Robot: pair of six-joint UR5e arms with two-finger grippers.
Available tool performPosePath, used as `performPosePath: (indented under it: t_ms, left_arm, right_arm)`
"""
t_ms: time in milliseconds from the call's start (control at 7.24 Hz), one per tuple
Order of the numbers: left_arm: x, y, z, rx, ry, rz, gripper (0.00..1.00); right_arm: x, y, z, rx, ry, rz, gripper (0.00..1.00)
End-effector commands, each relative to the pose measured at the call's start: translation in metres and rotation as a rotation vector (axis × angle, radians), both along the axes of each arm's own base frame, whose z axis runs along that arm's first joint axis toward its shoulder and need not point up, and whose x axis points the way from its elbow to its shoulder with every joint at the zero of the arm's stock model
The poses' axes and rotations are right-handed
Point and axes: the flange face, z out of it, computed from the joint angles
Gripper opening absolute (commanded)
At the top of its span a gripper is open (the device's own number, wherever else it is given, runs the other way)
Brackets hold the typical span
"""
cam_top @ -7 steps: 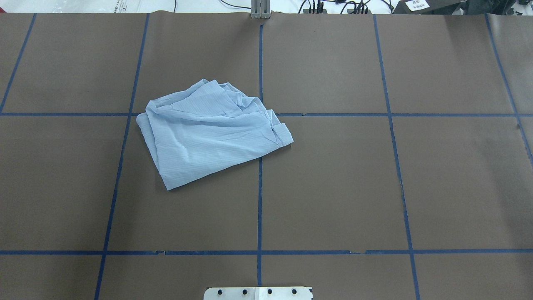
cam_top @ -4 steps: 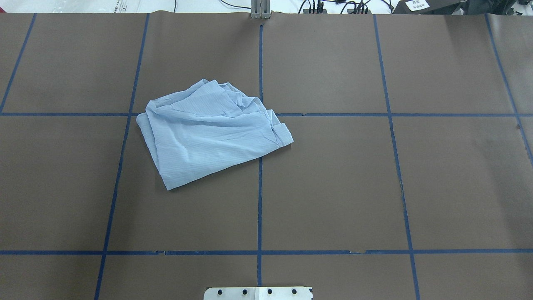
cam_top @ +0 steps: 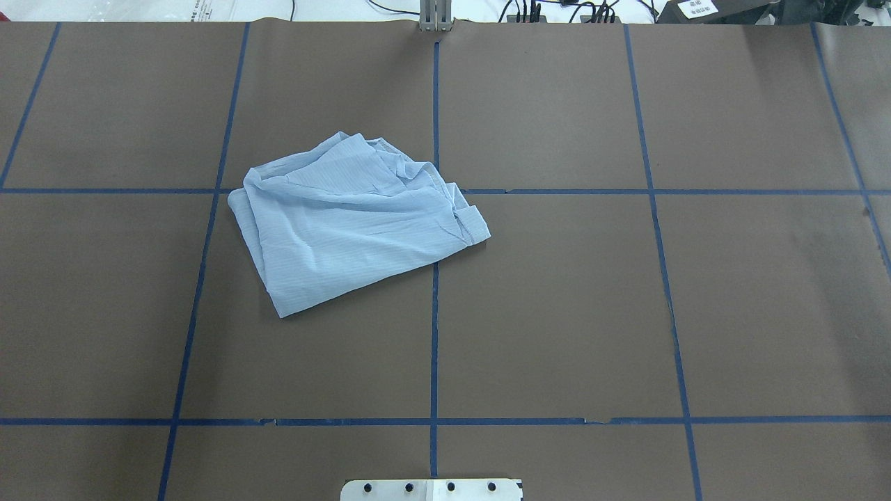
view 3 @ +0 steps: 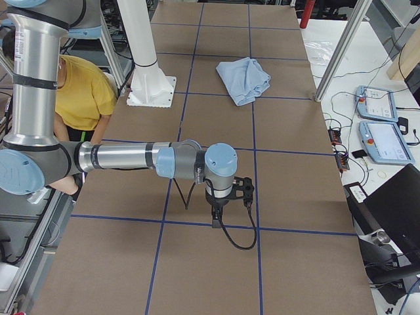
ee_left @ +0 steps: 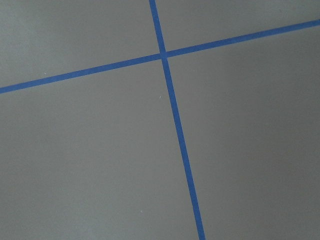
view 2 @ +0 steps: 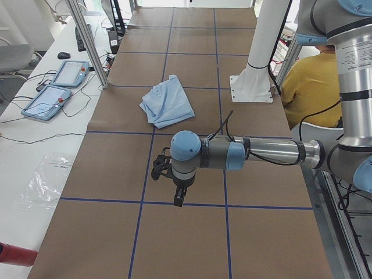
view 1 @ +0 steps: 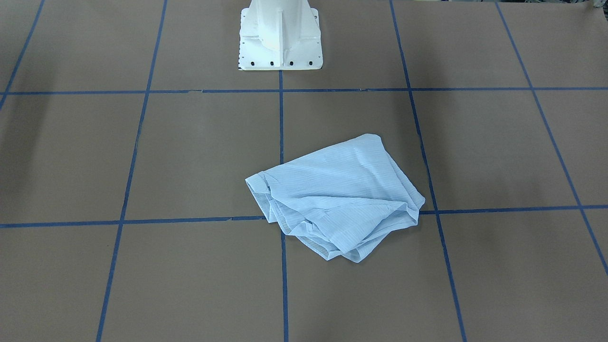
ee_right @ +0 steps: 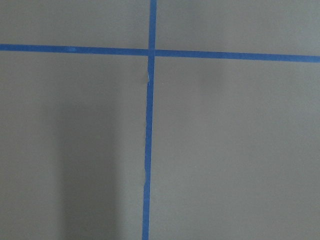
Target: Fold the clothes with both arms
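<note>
Overhead exterior: desk is brown with a blue tape grid, and only one item is on it.

My left arm and right arm hang well above the desk's two ends, well apart from the cloth. Both arms show only in the side views, so I cannot tell if the left jaws or right jaws are apart or together. Nothing dangles from either. Both wrist views show only bare desk and tape crossings, no fabric.

The shirt sits in my left half, across a cross-wise tape line, with its right corner just over the centre line.

Progress, my read: it's a loose multi-layer bunch with no sleeve or collar sticking out, but the folding is still to be done. It's not square, either. What's left is to spread it out and fold it.

Look: pale blue, thin, finely striped. The near side is flat and smooth, running to a point. The far side is rumpled, with loose stacked layer edges. A banded corner pokes out at the right tip; could be a cuff or hem, can't tell which.
</note>
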Motion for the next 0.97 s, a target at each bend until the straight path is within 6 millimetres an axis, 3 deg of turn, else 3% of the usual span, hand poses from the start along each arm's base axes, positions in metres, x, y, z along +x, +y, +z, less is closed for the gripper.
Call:
performPosePath:
  t_ms: [0,829]
  left_arm:
    - [0.0003,0.0116,0.0100,-0.026,0.001,0.000,1.00]
    - [0.0006,0.0097,0.0072,-0.017,-0.003,0.001,1.00]
  right_arm:
    - [0.0000,-0.0020,-0.0044,0.007,0.000,0.003,1.00]
    - [0.0002,-0.0024,-0.0088,0.025,0.002,-0.007,1.00]
